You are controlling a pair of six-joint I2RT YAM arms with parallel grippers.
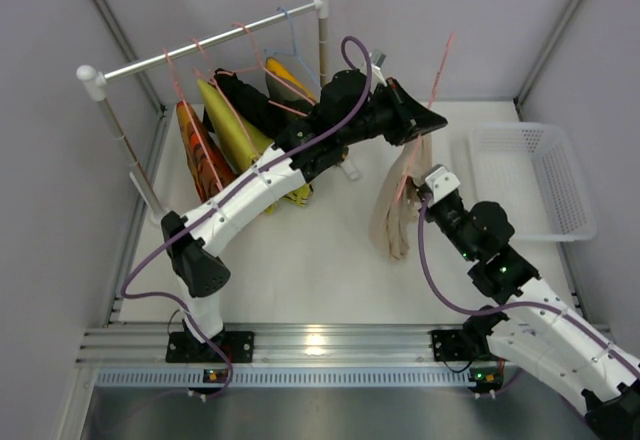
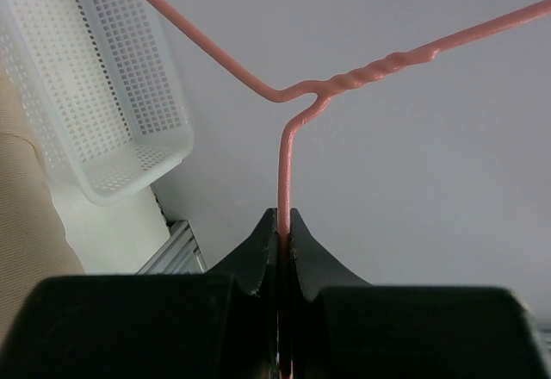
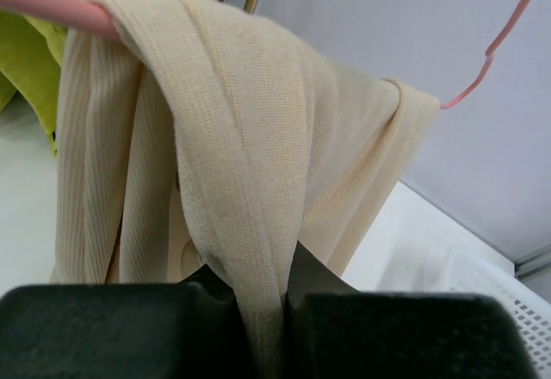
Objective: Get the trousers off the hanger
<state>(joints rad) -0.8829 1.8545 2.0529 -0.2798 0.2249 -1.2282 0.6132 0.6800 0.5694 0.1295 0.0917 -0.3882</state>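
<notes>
Holding pink hanger [image 2: 284, 159] aloft by one shoulder in closed left claw [image 2: 284, 222] as anchor | pinching beige trousers [image 3: 232, 138], draped over hanger bar above desk [image 1: 310, 260], in closed right claw [image 3: 256, 282], ready for pull-off

Bright, even light is falling from overhead in the top view, casting only faint, soft shadows on the white counter [image 1: 330, 260]. A small white glare is flaring on the metal rail [image 1: 315, 341] at bottom centre. In the left wrist view the left fingers [image 2: 254, 254] are showing flat black and soft-edged, the pink hanger wire [image 2: 284, 164] is reading crisp, and the white basket [image 2: 129, 95] at upper left is washing out slightly. In the right wrist view the beige trousers [image 3: 258, 138] are showing sharp ribbing, while the right fingers [image 3: 314, 276] along the bottom are sinking into detailless black.
</notes>
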